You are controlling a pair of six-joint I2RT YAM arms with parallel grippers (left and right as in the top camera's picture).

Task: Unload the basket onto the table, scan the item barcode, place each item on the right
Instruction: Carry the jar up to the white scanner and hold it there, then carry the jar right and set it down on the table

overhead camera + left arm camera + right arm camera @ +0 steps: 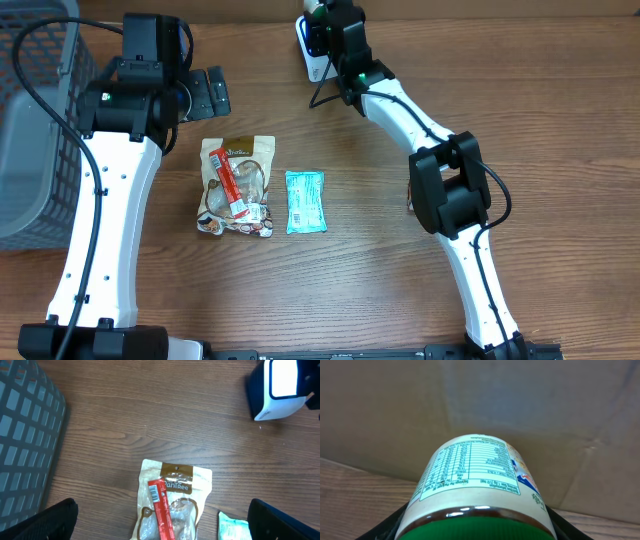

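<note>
My right gripper [477, 527] is shut on a jar [476, 480] with a green lid and a pale label; its nutrition table faces the wrist camera and no barcode shows. From overhead, that gripper [322, 22] holds the jar [314, 8] at the table's far edge, right over the white and black scanner [314, 48]. The scanner [279, 387] also appears at the top right of the left wrist view. My left gripper [207, 92] is open and empty, its dark fingers [45, 522] spread wide above a snack bag [175, 490].
A red stick pack [228, 182] lies on the snack bag [238, 186], with a teal packet [305, 201] to its right. A grey mesh basket [35, 120] fills the left edge. A cardboard wall [480, 400] stands behind the jar.
</note>
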